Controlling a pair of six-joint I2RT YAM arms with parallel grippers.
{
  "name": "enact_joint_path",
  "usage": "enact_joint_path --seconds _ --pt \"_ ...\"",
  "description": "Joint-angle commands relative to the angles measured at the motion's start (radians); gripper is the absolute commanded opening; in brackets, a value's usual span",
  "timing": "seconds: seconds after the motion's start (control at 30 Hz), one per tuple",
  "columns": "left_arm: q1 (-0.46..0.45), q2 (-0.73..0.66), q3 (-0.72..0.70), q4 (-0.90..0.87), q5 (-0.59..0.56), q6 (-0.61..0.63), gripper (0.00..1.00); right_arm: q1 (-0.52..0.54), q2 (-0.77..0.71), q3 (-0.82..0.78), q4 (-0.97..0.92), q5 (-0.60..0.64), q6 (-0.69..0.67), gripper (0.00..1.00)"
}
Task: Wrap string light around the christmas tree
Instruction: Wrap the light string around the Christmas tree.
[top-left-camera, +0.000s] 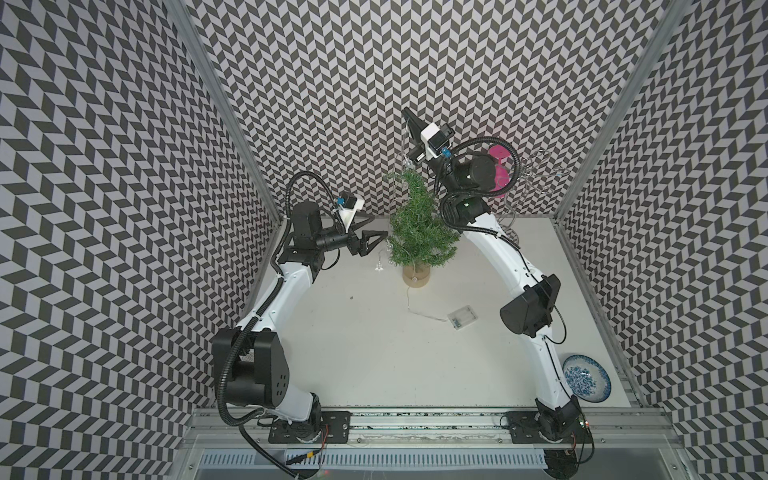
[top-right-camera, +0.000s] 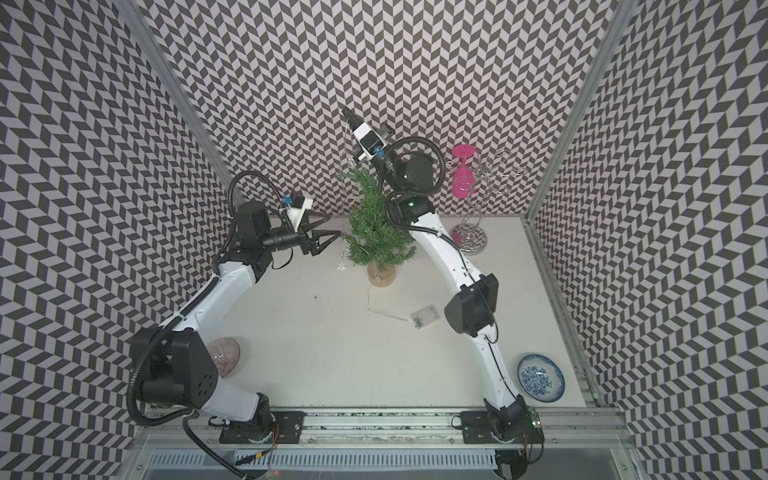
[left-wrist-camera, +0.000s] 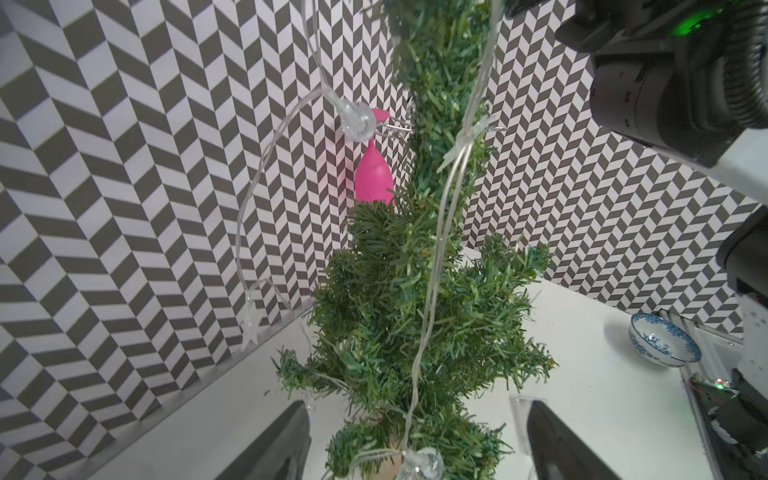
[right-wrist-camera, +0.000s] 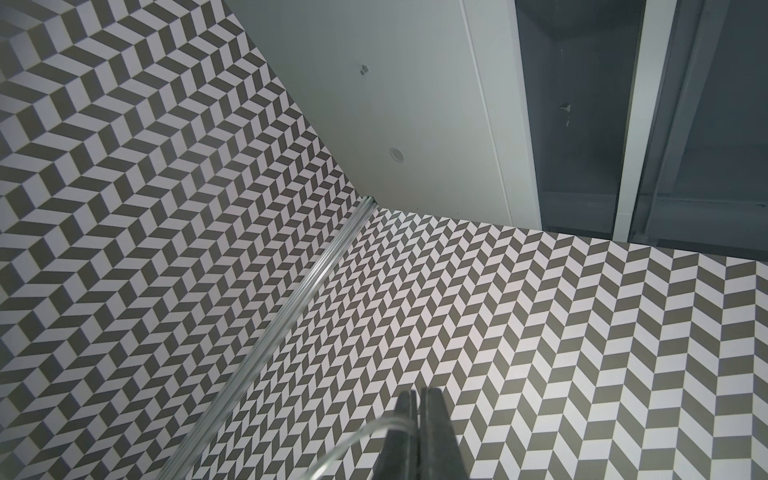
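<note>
In both top views, the string light runs from its battery box on the bench up the christmas tree to the right gripper, held high. Treat it as light, limp and snag-prone; pinch bare wire between bulbs, never the bulbs. In the left wrist view, the left gripper fingers stand wide, holding nothing, facing the tree. In the right wrist view, the right fingers pinch the clear wire; the tree's far side is hidden
</note>
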Motion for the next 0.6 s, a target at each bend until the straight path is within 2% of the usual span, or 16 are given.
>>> enact_joint_path --seconds 0.0,0.13,0.2,0.23,0.37,0.43,0.5,0.57 --pt "-0.027 0.039 0.014 0.08 0.026 0.071 0.81 -0.005 -0.045 -0.005 0.018 0.004 -0.013 0.0" --pt "-0.055 0.101 0.075 0.071 0.018 0.068 0.79 -0.005 -0.047 -0.008 0.015 0.004 -0.016 0.0" --pt "-0.064 0.124 0.109 0.054 0.02 0.063 0.72 -0.005 -0.049 -0.007 0.013 0.003 -0.016 0.0" --pt "-0.067 0.131 0.12 0.049 0.021 0.064 0.67 -0.005 -0.05 -0.008 0.014 0.004 -0.018 0.0" --pt "-0.072 0.124 0.121 0.053 0.017 0.046 0.3 -0.006 -0.055 -0.008 0.009 0.003 -0.024 0.0" --pt "-0.072 0.109 0.114 0.049 0.006 0.045 0.17 -0.007 -0.056 -0.009 0.008 0.005 -0.025 0.0" --pt "-0.071 0.087 0.109 0.039 -0.015 0.047 0.07 -0.009 -0.056 -0.01 0.009 0.009 -0.03 0.0" --pt "-0.064 0.055 0.113 0.025 -0.046 0.047 0.05 -0.015 -0.056 -0.012 0.009 0.023 -0.04 0.0"
